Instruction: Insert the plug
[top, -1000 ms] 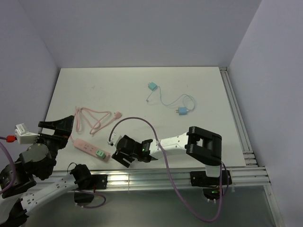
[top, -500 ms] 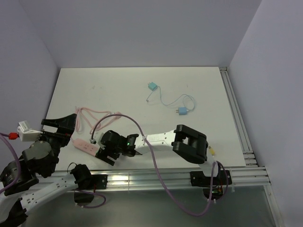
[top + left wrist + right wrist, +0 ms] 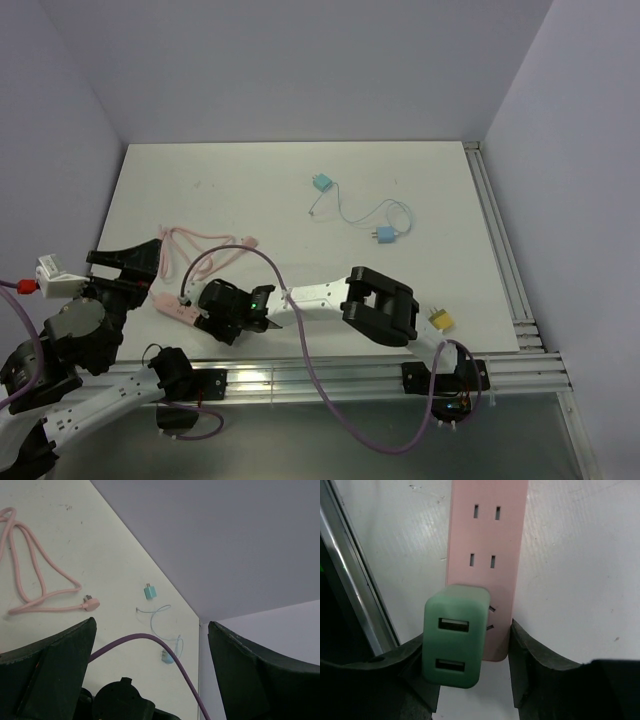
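**Lower edge, top view.** A metal rail [image 3: 330,378] runs along the near side of the white table [image 3: 420,190] and carries the 2 arm bases.

**Lower left.** The left gripper [image 3: 128,272] hangs over the table's left corner, fingers spread wide with nothing between them. In its wrist view the 2 dark fingers [image 3: 50,675] fill the lower corners. Bare table and an arc of purple cable [image 3: 145,635] show between them.

**Lower centre.** The right arm reaches leftward across the frame. The right gripper [image 3: 222,312] sits at the right-hand end of the pink power strip [image 3: 170,305], which lies slanted just beside the left gripper.

**Right wrist view.**
- The green plug [image 3: 454,642], a block with 2 USB ports facing the camera, sits between the 2 fingers [image 3: 540,665] over the near end of the strip.
- 2 socket pairs lie bare above the plug.
- 2 short dark marks show at its right edge. Whether they are prongs or slots, and whether the plug is seated, cannot be told.
- A band of pink shows between the plug and the finger at right. Whether the fingers clamp the plug cannot be told.

**Lower right, top view.** A small yellow item [image 3: 440,320] lies on the table.

**Centre left.** A pink cord [image 3: 190,250] lies in loops and ends in a pink plug head [image 3: 248,241].

**Upper centre.** A teal charger [image 3: 320,183] lies on the table. A thin blue wire [image 3: 355,215] curls from beside it to a teal connector [image 3: 384,235].
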You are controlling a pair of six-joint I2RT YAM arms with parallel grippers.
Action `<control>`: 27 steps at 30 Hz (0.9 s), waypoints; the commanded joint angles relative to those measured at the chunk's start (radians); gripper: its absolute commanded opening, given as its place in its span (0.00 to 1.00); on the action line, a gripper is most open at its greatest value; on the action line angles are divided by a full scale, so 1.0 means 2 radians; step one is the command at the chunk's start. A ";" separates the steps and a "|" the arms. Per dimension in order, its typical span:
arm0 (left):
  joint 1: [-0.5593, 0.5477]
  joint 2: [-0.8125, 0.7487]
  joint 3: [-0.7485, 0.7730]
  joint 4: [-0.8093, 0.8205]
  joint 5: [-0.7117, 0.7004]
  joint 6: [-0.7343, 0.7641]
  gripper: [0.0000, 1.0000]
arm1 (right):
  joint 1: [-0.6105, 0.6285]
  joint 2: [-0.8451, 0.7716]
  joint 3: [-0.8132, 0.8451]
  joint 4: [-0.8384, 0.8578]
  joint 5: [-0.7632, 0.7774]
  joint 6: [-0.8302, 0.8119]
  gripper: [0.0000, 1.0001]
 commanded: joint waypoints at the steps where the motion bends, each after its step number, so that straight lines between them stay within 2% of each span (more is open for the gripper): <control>1: 0.002 0.008 0.005 0.014 0.000 0.015 0.99 | -0.014 -0.014 -0.004 0.005 0.039 0.018 0.37; 4: 0.002 0.005 -0.001 0.016 0.002 0.015 1.00 | -0.034 -0.054 -0.067 0.033 0.045 0.021 0.30; 8: 0.002 0.001 -0.014 0.035 0.006 0.024 0.99 | -0.054 -0.091 -0.134 0.040 0.042 -0.013 0.27; 9: 0.001 0.001 -0.016 0.039 0.006 0.026 1.00 | -0.061 -0.104 -0.144 0.037 0.043 -0.018 0.15; 10: 0.002 0.002 -0.017 0.039 0.008 0.028 0.99 | -0.076 -0.111 -0.156 0.040 0.042 -0.027 0.13; 15: 0.001 0.008 -0.018 0.041 0.007 0.028 0.99 | -0.136 -0.170 -0.238 0.038 -0.002 -0.076 0.10; 19: 0.001 0.008 -0.030 0.067 0.008 0.041 0.99 | -0.166 -0.191 -0.265 0.016 -0.020 -0.125 0.18; 24: 0.001 0.017 -0.045 0.097 0.020 0.060 0.99 | -0.185 -0.190 -0.265 0.003 -0.034 -0.130 0.27; 25: 0.001 0.021 -0.046 0.098 0.021 0.061 0.99 | -0.186 -0.191 -0.270 0.006 -0.030 -0.122 0.33; 26: 0.001 0.024 -0.047 0.099 0.021 0.062 0.99 | -0.189 -0.193 -0.272 0.017 -0.021 -0.114 0.51; 27: 0.001 0.032 -0.048 0.101 0.021 0.064 0.99 | -0.191 -0.200 -0.276 0.023 -0.014 -0.093 0.57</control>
